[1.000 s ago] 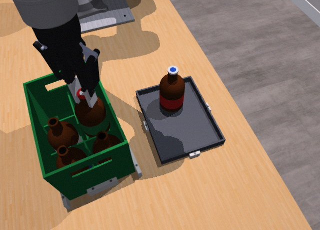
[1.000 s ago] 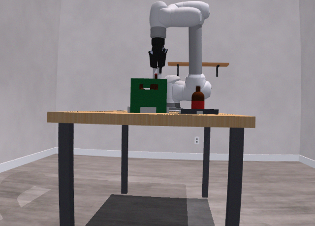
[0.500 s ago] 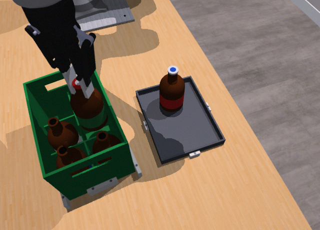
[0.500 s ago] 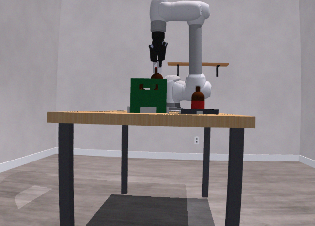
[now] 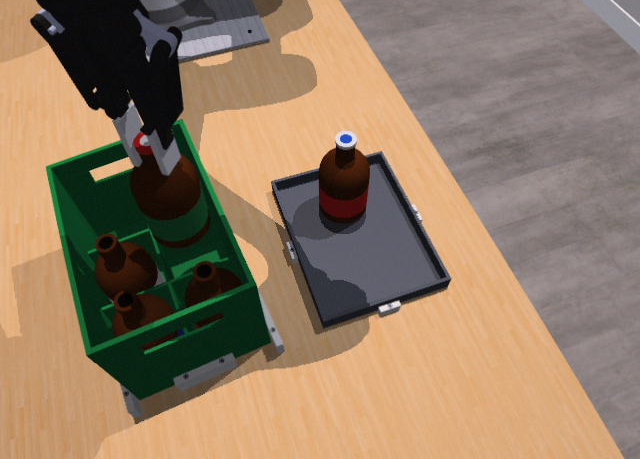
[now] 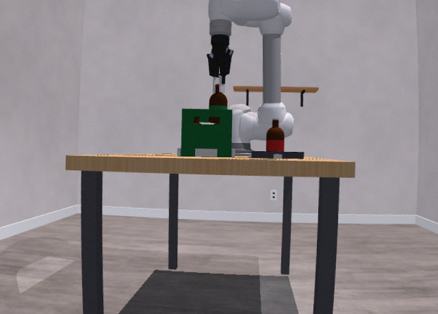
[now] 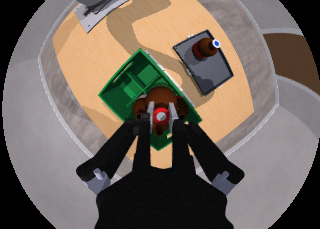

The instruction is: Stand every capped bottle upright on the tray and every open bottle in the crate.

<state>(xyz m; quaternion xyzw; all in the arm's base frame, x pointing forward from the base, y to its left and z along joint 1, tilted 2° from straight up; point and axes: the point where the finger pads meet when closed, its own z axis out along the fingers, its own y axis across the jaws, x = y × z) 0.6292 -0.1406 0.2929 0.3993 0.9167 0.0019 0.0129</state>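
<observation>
The Robotiq gripper (image 5: 146, 139) (image 6: 219, 85) (image 7: 161, 108) is holding the red-capped brown bottle (image 5: 168, 188) (image 6: 217, 100) (image 7: 161, 97) by its neck, above the green crate (image 5: 175, 361) (image 6: 207, 135) (image 7: 116, 82). Its base should be clearing the rim before moving toward the tray (image 5: 385, 260) (image 6: 259, 155) (image 7: 214, 78), nearer the table's right edge in the top view.

Setting: we list a workshop or lab-like room. Wooden-topped table (image 5: 496, 361) (image 6: 212, 165) (image 7: 82, 54); robot arm (image 6: 272, 66), its metal base plate (image 5: 256, 34) (image 7: 89, 26) near the table's far edge; plain grey walls (image 6: 141, 74); one wall outlet (image 6: 273, 194).
</observation>
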